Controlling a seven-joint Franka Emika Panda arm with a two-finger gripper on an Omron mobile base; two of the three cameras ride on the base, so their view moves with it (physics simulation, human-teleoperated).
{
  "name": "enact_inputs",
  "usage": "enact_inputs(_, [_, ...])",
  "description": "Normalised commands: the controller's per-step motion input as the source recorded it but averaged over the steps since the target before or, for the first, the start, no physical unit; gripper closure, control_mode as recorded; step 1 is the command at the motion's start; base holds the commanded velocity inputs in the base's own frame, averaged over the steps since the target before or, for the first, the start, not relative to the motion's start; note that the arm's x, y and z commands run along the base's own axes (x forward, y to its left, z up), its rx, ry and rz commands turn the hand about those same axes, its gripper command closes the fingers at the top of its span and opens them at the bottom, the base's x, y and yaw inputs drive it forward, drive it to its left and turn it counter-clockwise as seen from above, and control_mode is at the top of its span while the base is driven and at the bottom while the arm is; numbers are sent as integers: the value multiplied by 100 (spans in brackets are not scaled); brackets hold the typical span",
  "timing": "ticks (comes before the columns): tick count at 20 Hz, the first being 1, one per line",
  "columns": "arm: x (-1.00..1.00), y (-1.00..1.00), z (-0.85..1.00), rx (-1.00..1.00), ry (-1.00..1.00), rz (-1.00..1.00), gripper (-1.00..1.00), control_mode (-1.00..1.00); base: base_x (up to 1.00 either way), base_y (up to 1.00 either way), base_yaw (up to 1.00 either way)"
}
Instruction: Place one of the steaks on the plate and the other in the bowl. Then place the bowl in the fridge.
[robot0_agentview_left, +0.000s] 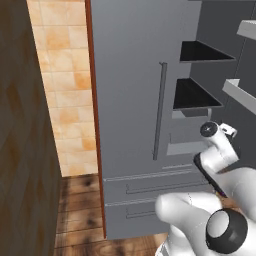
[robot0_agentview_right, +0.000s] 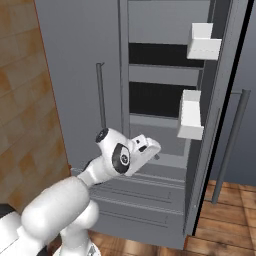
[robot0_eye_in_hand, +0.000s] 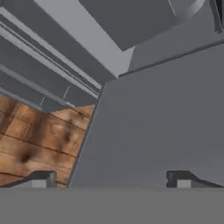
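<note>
hand view: two-finger gripper (robot0_eye_in_hand: 111, 180) spread wide, empty, above wooden floor (robot0_eye_in_hand: 35, 140) at tall grey fridge (robot0_agentview_left: 135, 100), right door swung open (robot0_agentview_right: 220, 125), dark shelves (robot0_agentview_right: 155, 97) bare. fridge rigid, heavy; long vertical handle (robot0_agentview_right: 231, 145) and drawer handles offer hold.

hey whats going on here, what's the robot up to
The white arm is reaching toward the grey fridge, whose right door stands open, showing dark shelves and white door bins. Its gripper sits low in front of the open compartment, jaws apart and holding nothing. No bowl, plate or steak can be seen on the shelves or near the hand. Below are the fridge drawers and wooden floor.
</note>
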Motion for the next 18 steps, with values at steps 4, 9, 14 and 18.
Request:
enact_inputs(4, [38, 11, -1, 63, -58, -57, -100, -100, 0, 0, 0])
enact_inputs(9, [6, 30, -12, 85, -35, -41, -100, -100, 0, 0, 0])
enact_inputs(14, [-7, 69, 5, 49, -15, -18, -100, -100, 0, 0, 0])
enact_inputs(18, [8, 100, 51, -13, -8, -4, -100, -100, 0, 0, 0])
